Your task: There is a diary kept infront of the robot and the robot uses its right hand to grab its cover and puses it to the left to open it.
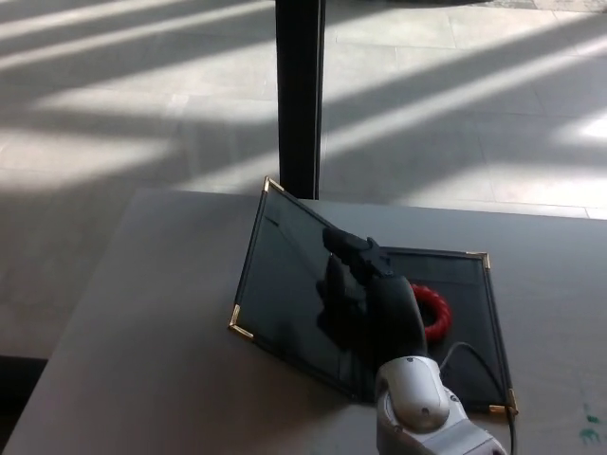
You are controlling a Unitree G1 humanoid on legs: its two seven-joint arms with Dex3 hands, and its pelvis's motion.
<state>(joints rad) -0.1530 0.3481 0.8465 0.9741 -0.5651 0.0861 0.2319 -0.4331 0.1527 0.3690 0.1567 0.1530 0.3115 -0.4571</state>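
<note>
The dark diary lies open on the grey table (pixel 142 341). Its cover (pixel 280 280) with gold corners is spread to the left and looks slightly raised along its left edge. The right inner page (pixel 469 322) lies flat and carries a red ridged ring (pixel 436 308), half hidden behind my hand. My right hand (pixel 365 294) hovers over the spine area with its fingers apart and stretched forward, holding nothing. My left hand does not show.
A black post (pixel 300 95) stands just behind the table's far edge, close to the cover's top corner. A thin black cable (pixel 457 351) runs along my right wrist. Green marks (pixel 590 424) sit at the table's right edge. Sunlit floor lies beyond.
</note>
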